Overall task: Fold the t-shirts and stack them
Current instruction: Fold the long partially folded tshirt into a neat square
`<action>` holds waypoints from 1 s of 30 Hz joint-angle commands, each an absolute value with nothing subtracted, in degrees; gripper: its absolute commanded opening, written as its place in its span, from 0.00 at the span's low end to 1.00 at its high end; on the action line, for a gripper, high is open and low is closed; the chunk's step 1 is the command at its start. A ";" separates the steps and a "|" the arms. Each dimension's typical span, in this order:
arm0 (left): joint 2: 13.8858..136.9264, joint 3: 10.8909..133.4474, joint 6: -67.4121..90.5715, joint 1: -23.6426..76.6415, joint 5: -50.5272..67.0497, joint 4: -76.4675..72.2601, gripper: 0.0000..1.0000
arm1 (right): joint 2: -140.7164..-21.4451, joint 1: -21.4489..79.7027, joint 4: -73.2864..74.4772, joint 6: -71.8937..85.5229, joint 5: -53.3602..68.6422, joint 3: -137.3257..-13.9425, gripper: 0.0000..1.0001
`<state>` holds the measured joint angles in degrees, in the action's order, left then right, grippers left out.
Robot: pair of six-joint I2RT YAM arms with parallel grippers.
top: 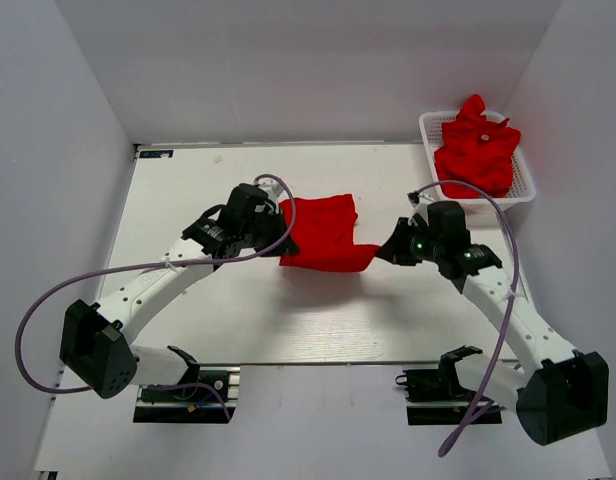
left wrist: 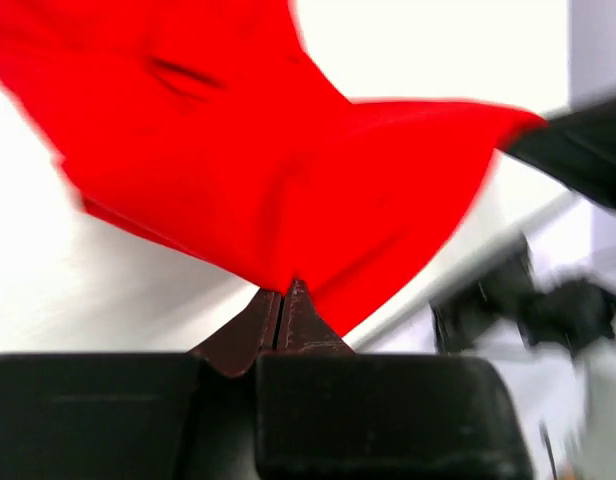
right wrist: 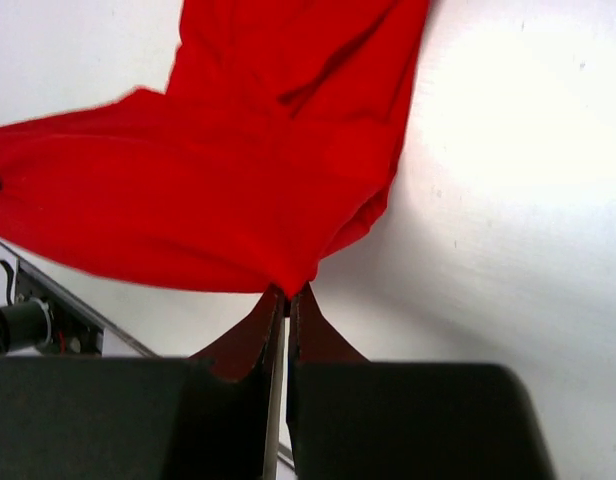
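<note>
Left gripper (top: 280, 238) has its jaws pressed together on the left-hand near edge of a bright red cloth t-shirt (top: 323, 230). Its wrist view shows the dark fingertips (left wrist: 260, 325) shut, with cloth coming straight out of the seam between them. That t-shirt lies part-folded on the white tabletop (top: 238, 320) at mid-table. Its long axis runs left to right between the two arms, and most of the cloth lies beyond the fingertips, toward the far wall.

Right gripper (top: 381, 253) is likewise clamped, on the shirt's right near corner, which is drawn out into a point toward it. In its wrist view the cloth fans away from the pinched tips.

Each arm thus sits at its own end of the shirt, about equally near. Any coming fold looks to me like a joint carry of the near edge over the far part.

Farther right, at the table's far corner, a white plastic mesh basket (top: 429, 150) holds a heap of crumpled red t-shirts (top: 476, 150). It is well apart from both grippers, and those shirts are not yet folded.
</note>
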<state>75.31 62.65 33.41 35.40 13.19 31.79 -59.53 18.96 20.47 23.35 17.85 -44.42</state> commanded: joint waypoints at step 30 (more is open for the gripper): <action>100.28 80.06 36.30 22.42 -3.00 28.31 0.00 | -103.35 17.84 16.44 18.02 8.62 -84.90 0.00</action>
